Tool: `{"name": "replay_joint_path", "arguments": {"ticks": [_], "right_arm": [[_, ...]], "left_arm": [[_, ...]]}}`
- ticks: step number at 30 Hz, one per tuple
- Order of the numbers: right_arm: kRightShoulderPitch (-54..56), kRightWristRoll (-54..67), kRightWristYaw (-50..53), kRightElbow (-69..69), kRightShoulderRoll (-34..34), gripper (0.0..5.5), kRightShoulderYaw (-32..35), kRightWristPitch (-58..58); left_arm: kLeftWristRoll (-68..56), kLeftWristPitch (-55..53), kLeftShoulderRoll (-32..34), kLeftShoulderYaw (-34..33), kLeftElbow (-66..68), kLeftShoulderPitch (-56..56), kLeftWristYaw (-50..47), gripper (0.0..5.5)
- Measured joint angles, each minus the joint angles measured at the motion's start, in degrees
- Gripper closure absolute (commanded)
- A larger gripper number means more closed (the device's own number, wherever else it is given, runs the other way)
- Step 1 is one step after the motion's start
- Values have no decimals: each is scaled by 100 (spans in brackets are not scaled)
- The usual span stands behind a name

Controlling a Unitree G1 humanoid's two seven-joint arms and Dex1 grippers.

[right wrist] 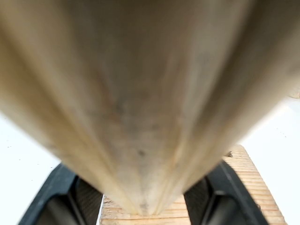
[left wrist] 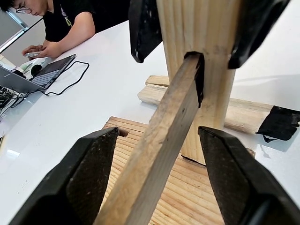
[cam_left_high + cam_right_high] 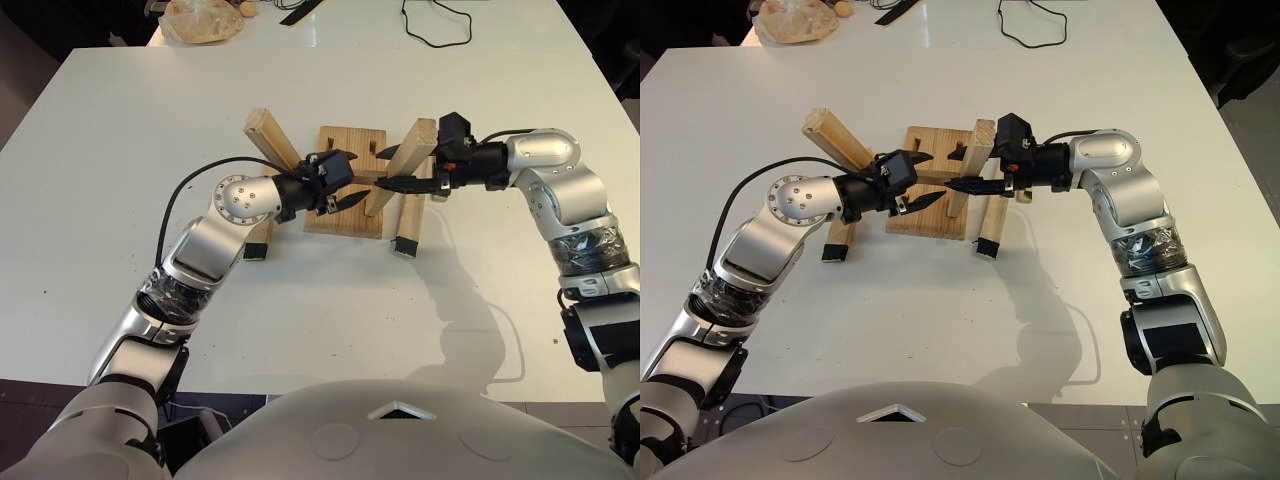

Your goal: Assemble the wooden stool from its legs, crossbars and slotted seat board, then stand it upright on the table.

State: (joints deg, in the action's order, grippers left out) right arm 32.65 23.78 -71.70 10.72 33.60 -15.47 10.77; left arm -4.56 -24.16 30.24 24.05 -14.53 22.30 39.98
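On white table [image 3: 120,150], seat board [image 3: 345,218], leg [image 3: 420,140], cable [image 3: 436,32], bag [image 3: 205,20] at back

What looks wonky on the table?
Two legs lean crooked by the flat seat board: the left leg and the right leg, which has a crossbar poked into its slot. Nothing looks broken or spilled.

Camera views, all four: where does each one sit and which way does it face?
Left eye, right eye: head, looking forward and down at the white table and slotted wooden seat board; both arms show.
Left wrist: faces the thin wooden crossbar between its own open fingers.
Right wrist: faces the pale wooden leg its own fingers grip.
Shared: both wrist views show that leg and board.
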Motion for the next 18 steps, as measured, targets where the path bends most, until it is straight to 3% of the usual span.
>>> {"name": "replay_joint_path", "arguments": {"ticks": [6, 11, 18], "right_arm": [[111, -112, -5, 183, -131, 347, -23, -10], [137, -130, -8, 204, -159, 347, -28, -25], [266, -138, -78, 443, -187, 347, -66, -178]], "left_arm": [[64, 48, 104, -37, -117, -109, 77, 238], [-205, -109, -247, -489, -144, -199, -172, 238], [-612, -911, -179, -1141, -1503, -150, -252, 238]]}}
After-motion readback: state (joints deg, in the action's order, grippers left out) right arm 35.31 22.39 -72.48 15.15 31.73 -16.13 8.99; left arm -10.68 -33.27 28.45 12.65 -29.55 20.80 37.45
